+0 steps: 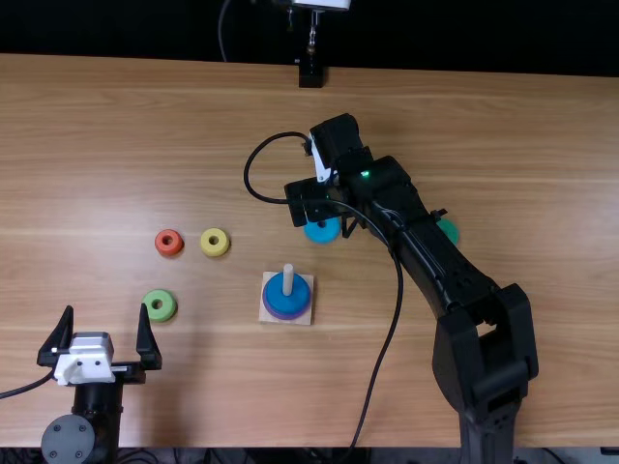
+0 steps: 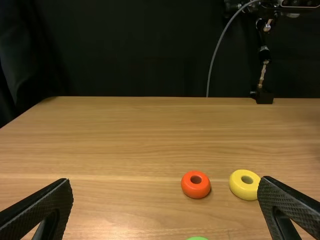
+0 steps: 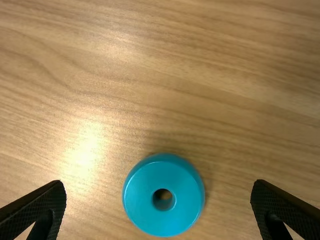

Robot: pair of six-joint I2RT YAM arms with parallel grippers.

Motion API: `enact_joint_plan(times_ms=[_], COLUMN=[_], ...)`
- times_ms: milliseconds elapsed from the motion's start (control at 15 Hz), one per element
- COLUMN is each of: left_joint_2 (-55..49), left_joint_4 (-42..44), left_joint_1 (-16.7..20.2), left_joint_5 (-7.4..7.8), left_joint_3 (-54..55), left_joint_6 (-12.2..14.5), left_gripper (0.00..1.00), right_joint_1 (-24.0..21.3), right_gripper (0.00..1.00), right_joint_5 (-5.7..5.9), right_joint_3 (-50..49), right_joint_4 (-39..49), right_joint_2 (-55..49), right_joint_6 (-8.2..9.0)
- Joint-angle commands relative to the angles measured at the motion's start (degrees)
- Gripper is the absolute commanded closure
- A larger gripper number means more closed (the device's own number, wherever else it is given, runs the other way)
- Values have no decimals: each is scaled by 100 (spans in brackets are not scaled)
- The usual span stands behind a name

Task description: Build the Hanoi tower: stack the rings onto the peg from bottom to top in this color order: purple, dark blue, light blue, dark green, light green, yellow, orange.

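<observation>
In the top view, my right gripper is over the light blue ring. The right wrist view has my right gripper open, the light blue ring lying between its spread fingers, touched by neither. The dark blue ring sits on the purple ring around the peg. My left gripper stands open at the lower left; the left wrist view also has my left gripper with nothing between its fingers. The light green ring, orange ring and yellow ring lie on the table.
The dark green ring lies beside the right arm, partly covered by it. The right arm with its cable stretches across the right half of the table. The peg's square wooden base stands near the middle. A black stand is at the far edge.
</observation>
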State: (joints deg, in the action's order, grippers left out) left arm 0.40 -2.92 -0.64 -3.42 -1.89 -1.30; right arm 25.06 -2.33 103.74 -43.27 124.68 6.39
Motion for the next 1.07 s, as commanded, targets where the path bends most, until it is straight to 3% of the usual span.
enact_joint_plan(times_ms=[0,1000], left_joint_2=[-40,-40], left_joint_4=[-225,-225], left_joint_1=[56,56], left_joint_5=[99,99], left_joint_3=[189,189], left_joint_6=[67,67], left_gripper=[0,0], right_joint_1=[-89,-98], right_gripper=[0,0], right_joint_5=[22,53], right_joint_3=[-91,23], right_joint_4=[17,-352], right_joint_2=[285,583], right_joint_6=[57,25])
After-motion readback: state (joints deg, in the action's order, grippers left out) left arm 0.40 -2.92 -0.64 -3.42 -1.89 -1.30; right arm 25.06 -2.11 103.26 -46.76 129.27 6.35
